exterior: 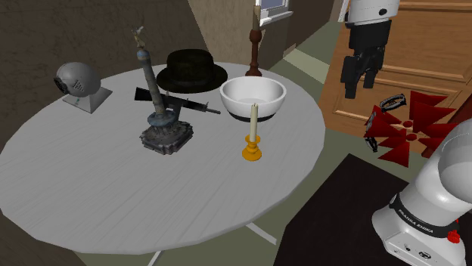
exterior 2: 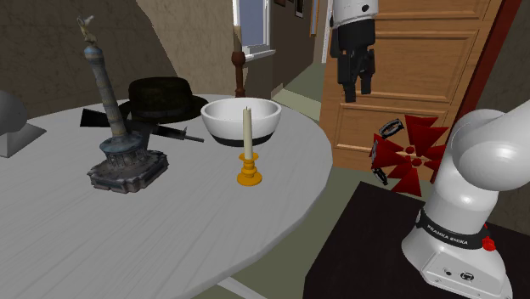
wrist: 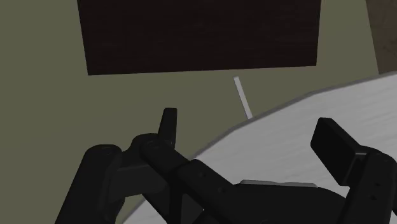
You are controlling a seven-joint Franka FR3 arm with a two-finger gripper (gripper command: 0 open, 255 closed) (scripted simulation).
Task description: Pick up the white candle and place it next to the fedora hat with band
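A pale candle (exterior: pixel 253 113) (exterior 2: pixel 247 132) stands upright in an orange holder (exterior: pixel 252 151) near the round grey table's (exterior: pixel 113 196) edge, just in front of a white bowl (exterior: pixel 253 97). The black fedora hat (exterior: pixel 191 69) (exterior 2: pixel 163 98) lies at the far side, behind the bowl towards the shoulder view's left. My gripper (exterior: pixel 359 79) (exterior 2: pixel 355 85) hangs high in the air off the table, well to the shoulder view's right of the candle. Its fingers stand apart with nothing between them. In the wrist view the gripper (wrist: pixel 251 133) looks down on the table's rim (wrist: pixel 331 108) and the floor.
A tall column statue on a dark base (exterior: pixel 160 113) (exterior 2: pixel 119 144) and a black rifle (exterior: pixel 189 103) lie in front of the hat. A grey helmet-like object (exterior: pixel 78 81) sits far left. A wooden dresser (exterior: pixel 423 53) and a red spiky object (exterior: pixel 408 125) are behind the gripper.
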